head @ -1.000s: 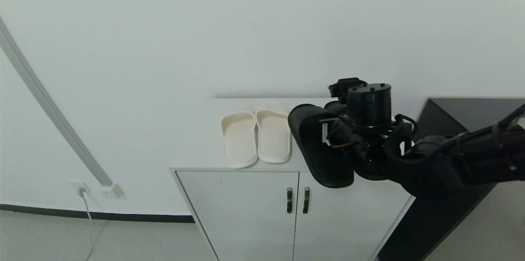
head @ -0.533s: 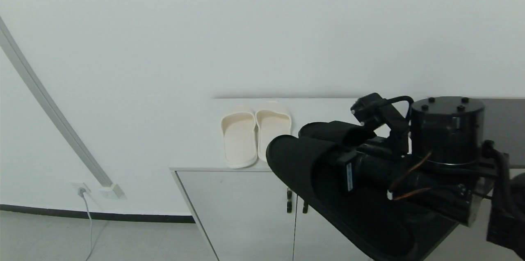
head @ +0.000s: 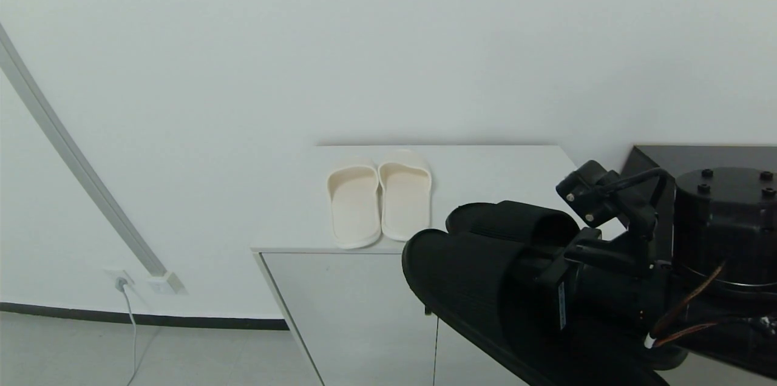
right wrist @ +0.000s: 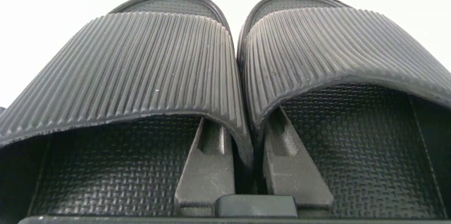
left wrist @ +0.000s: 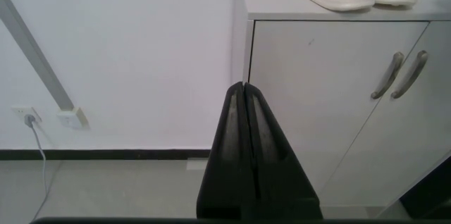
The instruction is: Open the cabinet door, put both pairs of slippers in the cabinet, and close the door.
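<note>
Head view: black pair (head: 479,264) held aloft by R gripper (right wrist: 246,168), in front of the cabinet (head: 340,313); R fingers (right wrist: 206,164) clamped on the touching inner walls, one finger per slipper; L gripper (left wrist: 244,146) low beside the cabinet, fingers together, nothing held; white pair (head: 379,201) sits on cabinet top; doors (left wrist: 317,104) shut, so opening judged not yet done; next: handles (left wrist: 402,75) to be pulled, prob. by L; black pair to be kept off the door arc; open floor (head: 61,349) at left.
</note>
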